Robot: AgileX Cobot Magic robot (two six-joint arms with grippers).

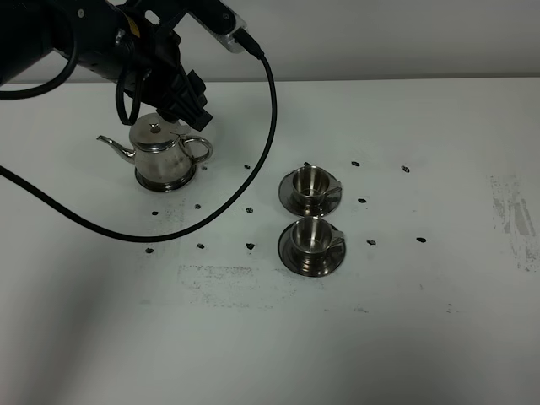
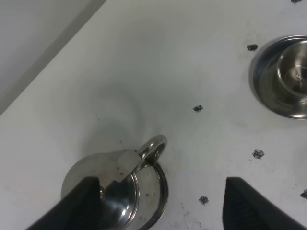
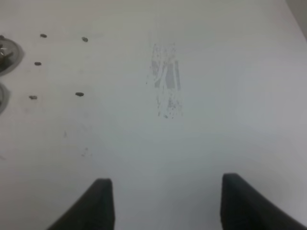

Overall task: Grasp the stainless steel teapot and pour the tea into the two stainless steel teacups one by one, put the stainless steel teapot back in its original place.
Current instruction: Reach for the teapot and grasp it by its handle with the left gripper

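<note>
The stainless steel teapot [image 1: 164,157] stands upright at the left of the white table, spout pointing left, loop handle [image 1: 199,148] to the right. My left gripper [image 1: 191,108] hovers open well above the handle, holding nothing. In the left wrist view the teapot [image 2: 120,191] and its handle [image 2: 153,147] lie between the spread fingertips [image 2: 81,206]. The two stainless steel teacups stand on saucers at the centre, one farther [image 1: 310,186] and one nearer [image 1: 313,244]. One cup shows in the left wrist view [image 2: 288,76]. No tea is visible. My right gripper [image 3: 163,206] is open over bare table.
Small dark marks [image 1: 251,245] dot the table around the pot and cups. A black cable [image 1: 268,126] loops from the left arm down over the table between the pot and the cups. A scuffed patch [image 1: 515,219] lies at the right. Saucer edges [image 3: 7,52] show in the right wrist view.
</note>
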